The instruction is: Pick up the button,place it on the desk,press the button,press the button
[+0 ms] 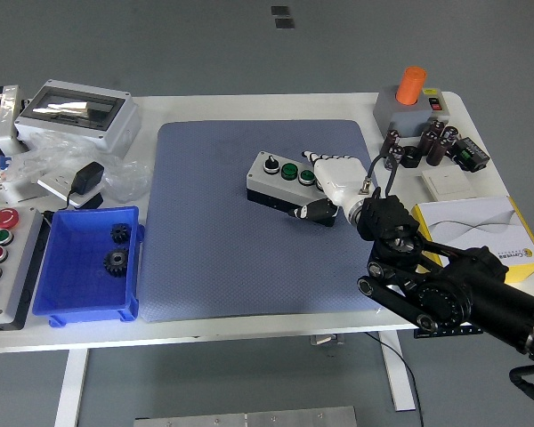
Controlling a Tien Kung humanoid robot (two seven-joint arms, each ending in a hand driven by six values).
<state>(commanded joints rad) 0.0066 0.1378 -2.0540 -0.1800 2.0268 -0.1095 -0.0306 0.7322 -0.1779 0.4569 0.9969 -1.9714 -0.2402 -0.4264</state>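
My right hand [334, 182] reached in from the near right, and its fingers [325, 165] were curled over the right end of the button box [280, 185], thumb against the near side, gripping it so I could lift it. The box sat on the blue mat [222, 258] at the middle of the table [249, 334]. Its buttons faced up. My left hand was out of sight.

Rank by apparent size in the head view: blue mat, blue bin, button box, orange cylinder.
1. blue mat
2. blue bin
3. button box, partly covered by the right hand
4. orange cylinder
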